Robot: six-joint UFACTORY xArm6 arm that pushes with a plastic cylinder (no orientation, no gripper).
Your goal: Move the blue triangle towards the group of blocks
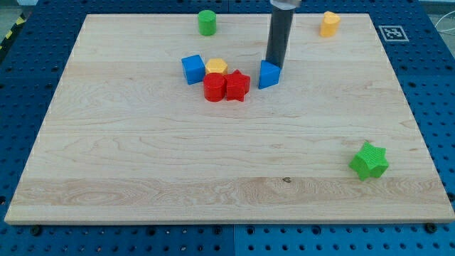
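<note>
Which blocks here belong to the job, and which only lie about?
For the job: my tip, the blue triangle, the group: blue cube, yellow block, red cylinder, red star.
Lying about: green cylinder, yellow block near the view's top right, green star.

Looks like a robotics lab: wooden board [227, 163] on blue perforated bench top [441, 85], fiducial marker [392, 33] at corner, yellow-black hazard tape [10, 35] at edge.

My tip [272, 62] rests low on the board; the dark rod stands nearly upright above it.
</note>
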